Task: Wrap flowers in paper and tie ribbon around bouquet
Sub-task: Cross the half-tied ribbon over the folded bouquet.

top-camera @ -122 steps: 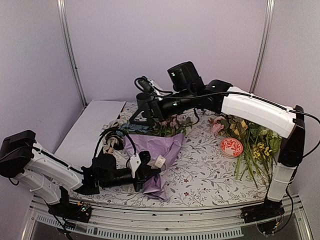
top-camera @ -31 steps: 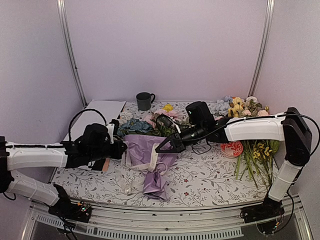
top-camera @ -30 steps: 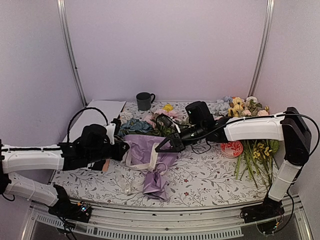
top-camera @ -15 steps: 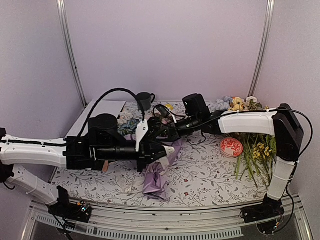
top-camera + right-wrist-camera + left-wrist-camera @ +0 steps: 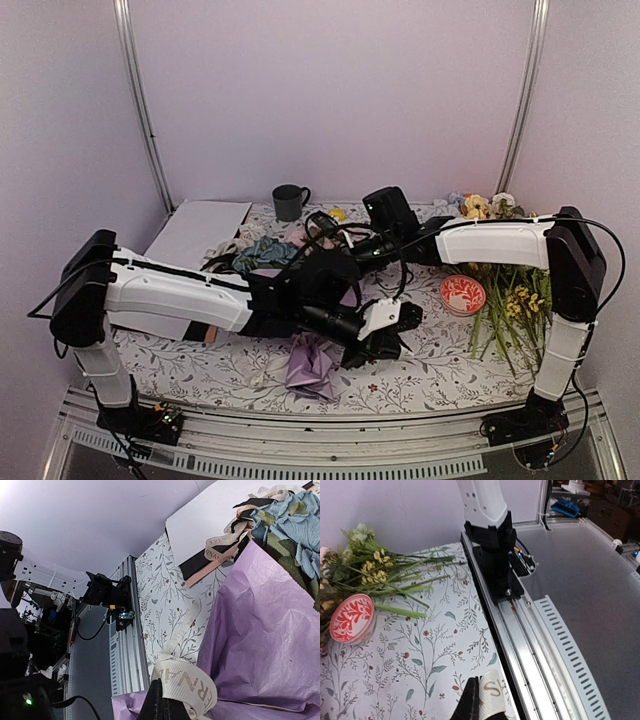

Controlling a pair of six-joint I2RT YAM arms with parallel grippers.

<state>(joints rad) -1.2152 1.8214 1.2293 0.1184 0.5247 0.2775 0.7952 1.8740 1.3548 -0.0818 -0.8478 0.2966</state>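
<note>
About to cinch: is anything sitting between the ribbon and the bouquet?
Nothing visible. In the right wrist view the ribbon, pinched in the right gripper, lies directly against the paper. From above, the left arm crosses over the bouquet and hides its middle, so that stretch cannot be checked.

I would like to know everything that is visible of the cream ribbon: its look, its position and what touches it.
The ribbon is a flat cream-white fabric band with tan printed letters. In the right wrist view, the shut right gripper pinches a loop of it beside the purple paper. One strand trails away over the floral tablecloth. In the left wrist view, the shut left gripper appears to pinch another lettered part.
</note>
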